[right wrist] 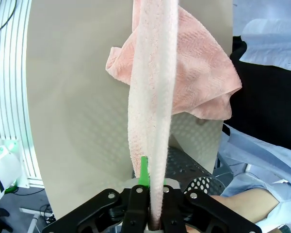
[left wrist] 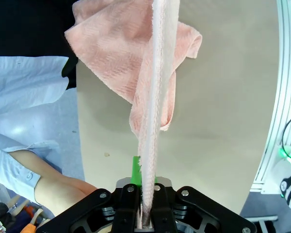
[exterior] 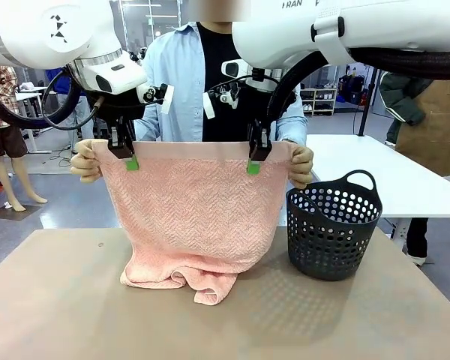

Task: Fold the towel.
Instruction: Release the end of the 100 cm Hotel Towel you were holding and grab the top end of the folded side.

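Beige tabletop (exterior: 60,300), herringbone terry towel (exterior: 187,217), left fingers (exterior: 124,144) and right fingers (exterior: 258,147) clamped on its smooth band

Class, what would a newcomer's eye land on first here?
A pale salmon-pink terry towel hangs mid-scene, its top edge clamped by the left gripper and right gripper, a person's hands gripping both upper corners. Its bottom bunches on the beige table, beside a dark perforated plastic basket.

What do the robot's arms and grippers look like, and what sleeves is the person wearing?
Both arms are glossy white and rounded, with black cables; the left arm bears a black mark. The left gripper and right gripper are black with green pads. The person's sleeves are light blue.
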`<control>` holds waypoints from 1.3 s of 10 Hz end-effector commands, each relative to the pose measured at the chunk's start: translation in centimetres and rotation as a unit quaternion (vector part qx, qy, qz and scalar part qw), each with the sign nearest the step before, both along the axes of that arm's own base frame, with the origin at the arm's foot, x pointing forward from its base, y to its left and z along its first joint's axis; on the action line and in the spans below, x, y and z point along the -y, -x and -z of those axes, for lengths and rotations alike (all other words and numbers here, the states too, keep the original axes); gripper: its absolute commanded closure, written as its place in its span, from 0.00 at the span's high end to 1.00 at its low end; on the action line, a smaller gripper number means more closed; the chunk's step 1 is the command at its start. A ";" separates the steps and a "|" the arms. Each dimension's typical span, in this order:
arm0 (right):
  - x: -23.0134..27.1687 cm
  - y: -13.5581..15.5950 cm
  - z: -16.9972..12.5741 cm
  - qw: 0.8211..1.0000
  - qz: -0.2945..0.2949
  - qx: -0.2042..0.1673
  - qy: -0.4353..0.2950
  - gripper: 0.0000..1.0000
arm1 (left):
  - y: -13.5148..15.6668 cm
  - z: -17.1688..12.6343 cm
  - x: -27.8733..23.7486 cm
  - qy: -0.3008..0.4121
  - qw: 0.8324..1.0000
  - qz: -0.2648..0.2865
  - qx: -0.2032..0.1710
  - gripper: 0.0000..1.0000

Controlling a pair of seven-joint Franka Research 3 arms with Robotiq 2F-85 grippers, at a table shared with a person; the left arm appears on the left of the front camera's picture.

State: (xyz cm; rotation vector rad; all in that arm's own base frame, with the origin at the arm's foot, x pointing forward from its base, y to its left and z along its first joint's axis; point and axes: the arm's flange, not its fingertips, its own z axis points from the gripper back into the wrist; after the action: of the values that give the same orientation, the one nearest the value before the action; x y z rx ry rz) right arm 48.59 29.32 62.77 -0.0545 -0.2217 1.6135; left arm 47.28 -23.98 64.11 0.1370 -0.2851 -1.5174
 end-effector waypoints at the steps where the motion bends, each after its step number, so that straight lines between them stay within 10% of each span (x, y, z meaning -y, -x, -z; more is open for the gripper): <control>1: 0.0 0.1 -0.1 1.000 -0.001 0.002 0.000 0.00 | -0.1 0.0 -0.2 -0.001 1.000 0.004 0.001 0.00; 13: 0.0 0.1 -0.1 1.000 -0.001 0.002 0.000 0.00 | -0.1 0.0 -0.2 -0.001 1.000 0.004 0.001 0.00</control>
State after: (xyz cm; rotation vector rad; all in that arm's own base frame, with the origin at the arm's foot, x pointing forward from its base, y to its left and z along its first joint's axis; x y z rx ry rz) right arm 48.59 29.33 62.77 -0.0545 -0.2218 1.6137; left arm 47.28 -23.98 64.11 0.1370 -0.2851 -1.5174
